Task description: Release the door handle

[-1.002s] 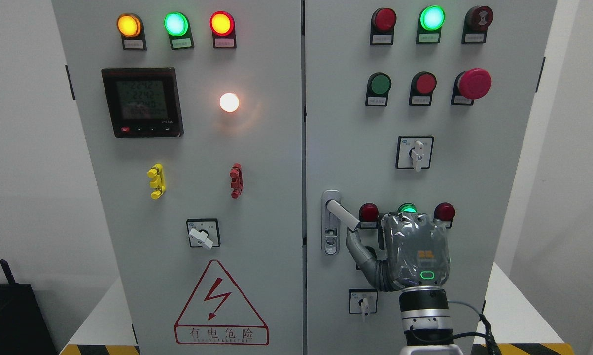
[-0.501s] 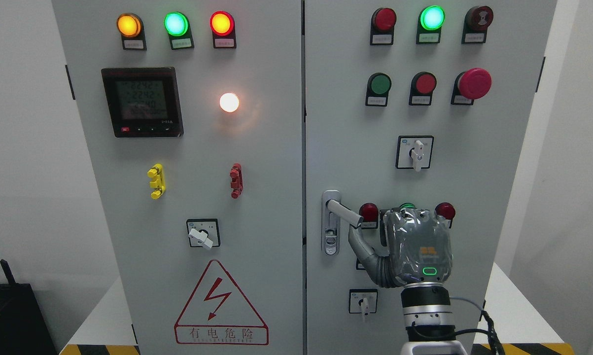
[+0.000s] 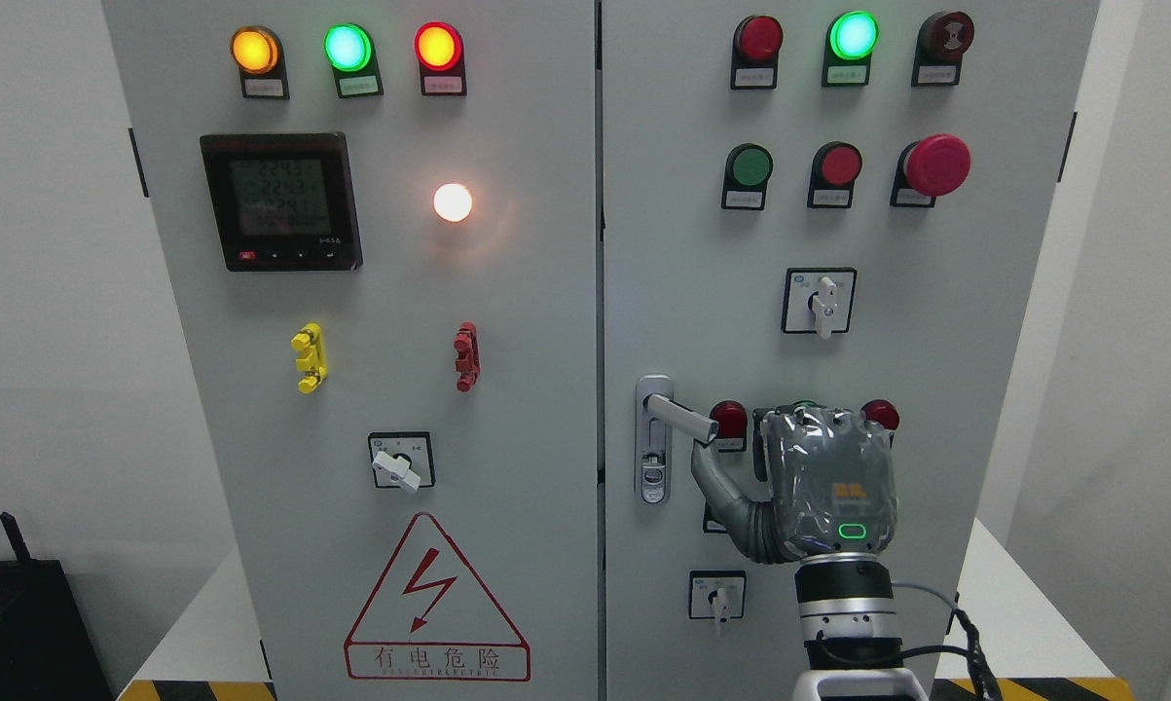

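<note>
The grey metal lever door handle point(image 3: 680, 417) sits on the right door of the pale grey electrical cabinet point(image 3: 585, 292), near that door's left edge and low down, mounted on a silvery upright lock plate point(image 3: 653, 440). Over the last second the lever has swung upward, from pointing down and to the right to lying closer to level, sloping only slightly down toward its free end.

The right hand point(image 3: 819, 487), silvery and foil-wrapped, comes up from the bottom edge right of the middle. It has shifted a little to the right and risen slightly. Its back faces the camera, so the fingers are hidden; only the thumb shows, stretched up toward the lever's free end and ending just under it. Whether thumb and lever touch cannot be told, nor whether the hand is spread or curled.

Judging from the lever's return toward rest, the grip appears to be given up or nearly so, and the release looks close to complete. The left hand is out of view.
</note>
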You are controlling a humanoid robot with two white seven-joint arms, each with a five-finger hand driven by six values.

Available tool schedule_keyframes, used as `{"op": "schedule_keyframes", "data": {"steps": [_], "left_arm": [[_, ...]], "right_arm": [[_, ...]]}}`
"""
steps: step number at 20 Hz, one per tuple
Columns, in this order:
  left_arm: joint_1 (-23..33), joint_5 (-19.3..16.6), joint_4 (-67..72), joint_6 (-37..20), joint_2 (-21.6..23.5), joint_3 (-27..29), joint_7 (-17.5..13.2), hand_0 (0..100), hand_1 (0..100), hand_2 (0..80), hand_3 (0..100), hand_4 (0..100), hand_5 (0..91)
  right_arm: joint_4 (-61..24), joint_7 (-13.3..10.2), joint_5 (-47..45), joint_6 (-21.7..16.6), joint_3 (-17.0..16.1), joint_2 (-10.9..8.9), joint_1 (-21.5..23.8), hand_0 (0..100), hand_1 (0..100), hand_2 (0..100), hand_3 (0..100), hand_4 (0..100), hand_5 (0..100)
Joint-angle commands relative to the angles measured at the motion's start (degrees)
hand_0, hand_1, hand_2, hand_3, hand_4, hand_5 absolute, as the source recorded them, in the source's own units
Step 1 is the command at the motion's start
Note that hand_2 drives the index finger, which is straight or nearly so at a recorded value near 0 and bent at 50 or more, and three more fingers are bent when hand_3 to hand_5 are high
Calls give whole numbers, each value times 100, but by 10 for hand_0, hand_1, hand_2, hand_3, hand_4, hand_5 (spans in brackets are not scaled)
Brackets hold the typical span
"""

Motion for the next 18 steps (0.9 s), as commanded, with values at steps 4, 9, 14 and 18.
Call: {"op": "schedule_keyframes", "data": {"steps": [4,9,14,18], "left_arm": [[1,0,97,5,5,62,4,120,389,0,0,0,0],[1,0,97,5,-3,62,4,120,389,0,0,0,0],[1,0,97,5,5,62,4,120,389,0,0,0,0],[-7,0,97,5,5,62,4,120,389,0,0,0,0]], "right_arm": [[-2,2,-1,2,-17,-2,-38,428,123,899,1000,946,961],[7,2,-1,2,-17,-2,-38,428,123,896,1000,946,961],[7,2,-1,2,-17,-2,-38,429,123,894,1000,946,961],[-2,-25,-10,2,-9,7,-20,429,123,892,1000,946,961]]}}
